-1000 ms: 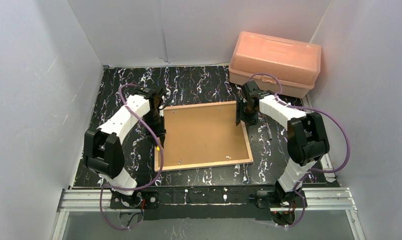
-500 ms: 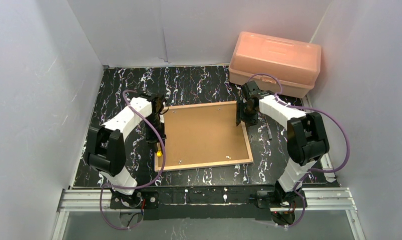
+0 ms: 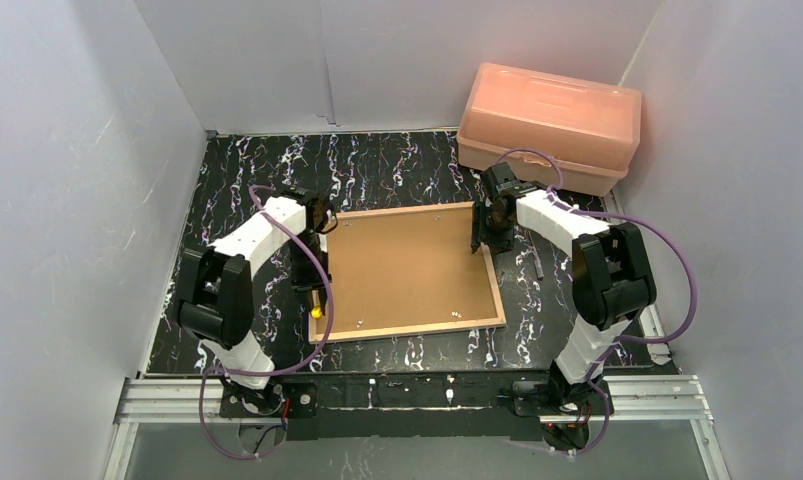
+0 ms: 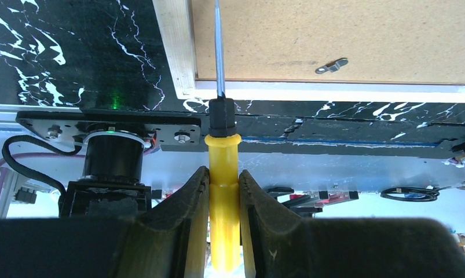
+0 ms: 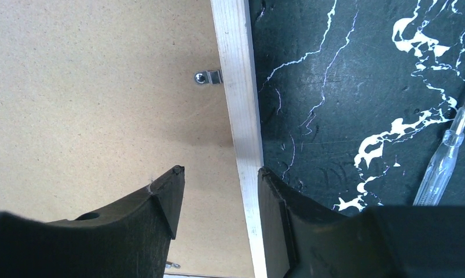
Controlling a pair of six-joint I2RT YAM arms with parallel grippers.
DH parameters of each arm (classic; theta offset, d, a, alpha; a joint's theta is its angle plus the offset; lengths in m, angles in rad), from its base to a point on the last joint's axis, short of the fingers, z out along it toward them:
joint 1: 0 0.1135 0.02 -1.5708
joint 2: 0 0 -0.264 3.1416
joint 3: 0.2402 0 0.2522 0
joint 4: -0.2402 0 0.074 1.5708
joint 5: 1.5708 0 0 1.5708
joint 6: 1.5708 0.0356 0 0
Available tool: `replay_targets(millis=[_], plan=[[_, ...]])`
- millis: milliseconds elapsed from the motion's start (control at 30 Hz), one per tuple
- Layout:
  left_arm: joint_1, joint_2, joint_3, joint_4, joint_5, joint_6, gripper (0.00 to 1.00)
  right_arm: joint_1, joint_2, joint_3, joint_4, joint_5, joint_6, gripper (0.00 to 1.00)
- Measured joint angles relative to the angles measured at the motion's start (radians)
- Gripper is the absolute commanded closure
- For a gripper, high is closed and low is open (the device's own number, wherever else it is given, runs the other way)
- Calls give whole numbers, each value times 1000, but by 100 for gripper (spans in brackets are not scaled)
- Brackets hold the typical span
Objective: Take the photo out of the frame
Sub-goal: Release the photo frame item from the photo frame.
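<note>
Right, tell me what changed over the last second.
The left gripper, shut on the yellow screwdriver, slid back along the left edge of the frame toward its near corner. Nothing was grabbed or released. The right gripper stayed open astride the right edge; the backing board and pink box did not move.

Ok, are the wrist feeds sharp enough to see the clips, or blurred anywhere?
Left wrist: clip and screwdriver shaft sharp, near fingers soft, background past the table washed out. Right wrist: clip crisp, fingers soft, faint shadow on the backing board. Top: evenly lit, clips tiny specks.
</note>
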Motion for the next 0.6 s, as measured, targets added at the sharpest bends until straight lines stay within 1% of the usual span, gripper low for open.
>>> replay_targets(millis=[233,600], plan=[[0,11,-9,2,1,3,100,6,1,0,0,0,5,44],[0,53,-2,12,55,8,100,11,10,0,0,0,5,44]])
